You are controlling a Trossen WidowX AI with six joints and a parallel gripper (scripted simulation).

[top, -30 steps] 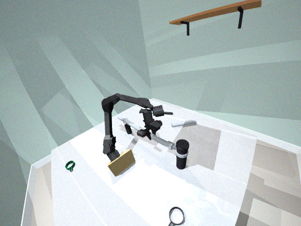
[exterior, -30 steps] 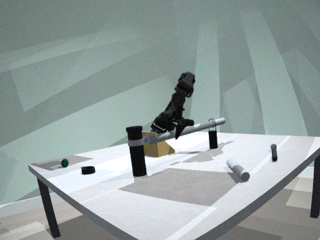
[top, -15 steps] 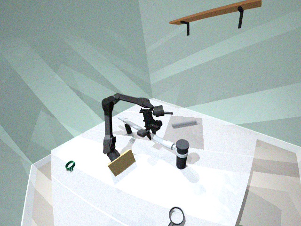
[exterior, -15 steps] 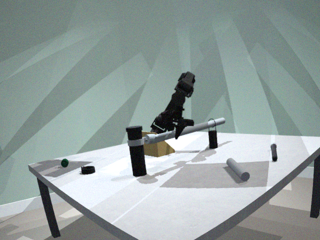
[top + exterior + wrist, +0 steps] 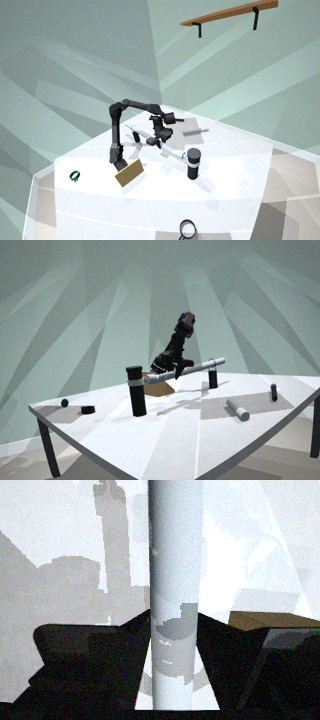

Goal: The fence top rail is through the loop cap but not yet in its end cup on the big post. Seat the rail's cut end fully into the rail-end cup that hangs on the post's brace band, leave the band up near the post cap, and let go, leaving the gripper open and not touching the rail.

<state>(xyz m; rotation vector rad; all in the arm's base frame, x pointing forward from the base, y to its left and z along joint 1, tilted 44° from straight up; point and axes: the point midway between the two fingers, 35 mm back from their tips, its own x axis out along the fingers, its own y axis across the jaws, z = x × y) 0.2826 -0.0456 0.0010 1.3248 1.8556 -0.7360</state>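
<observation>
My gripper (image 5: 158,142) (image 5: 178,372) (image 5: 170,613) is shut on the grey rail (image 5: 142,133) (image 5: 201,366) (image 5: 175,555), with a finger on each side in the wrist view. The rail's far part passes through the wire loop cap on the small black post (image 5: 136,137) (image 5: 212,380). Its other end meets the pale rail-end cup (image 5: 181,154) (image 5: 151,378), roughly in line with it; how deep it sits inside is hidden. The cup hangs on the brace band (image 5: 193,164) (image 5: 135,382), which rings the big black post (image 5: 192,173) (image 5: 138,401) a little below its cap.
A tan block (image 5: 129,173) (image 5: 160,389) stands by the arm's base. A loose grey tube (image 5: 195,131) (image 5: 236,409) and a short dark rod (image 5: 180,119) (image 5: 274,393) lie apart from the rail. A green ring (image 5: 75,179) (image 5: 64,402) and a black ring (image 5: 180,228) (image 5: 88,409) also lie on the table.
</observation>
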